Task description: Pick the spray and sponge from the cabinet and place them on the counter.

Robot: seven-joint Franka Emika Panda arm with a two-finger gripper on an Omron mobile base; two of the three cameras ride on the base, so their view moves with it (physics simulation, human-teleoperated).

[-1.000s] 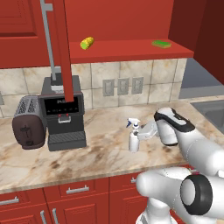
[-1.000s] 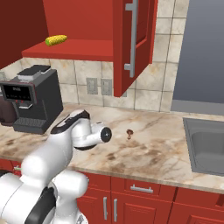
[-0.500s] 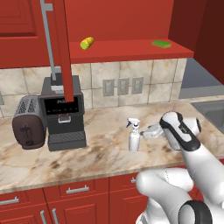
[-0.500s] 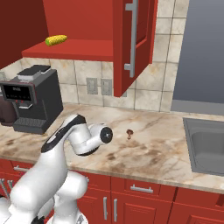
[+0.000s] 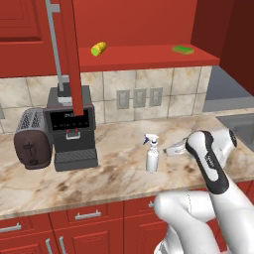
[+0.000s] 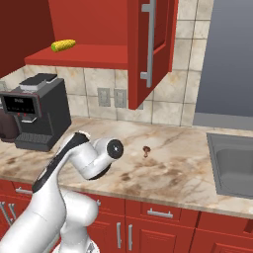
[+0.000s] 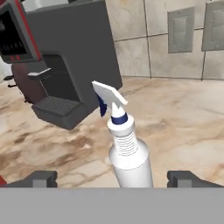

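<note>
Since a second ago your white arm has drawn back from the small white plastic spray bottle with its blue-and-white trigger nozzle, folding its elbow toward the base while the bottle stayed where it stands. Your two-finger gripper now hangs just short of the bottle with its jaws spread wide and nothing between them; through the hand camera the spray stands upright straight ahead, centred between the two dark fingertips but apart from both. You can read that as a finished release: the bottle rests on its own base on the long beige and brown marbled stone counter, so half the job looks done.

Up and ahead of your tool, well above its present height, the small flat green sponge lies on the red inner shelf of the red wooden wall cabinet, near the shelf's far end. A rounded yellow-green corn cob sits further along the same shelf; leave it.

Beyond the spray from your tool stands a black coffee machine, and past that a dark toaster. A grey sink is set into the worktop behind your wrist. Tiled wall with grey outlet plates backs the counter.
</note>
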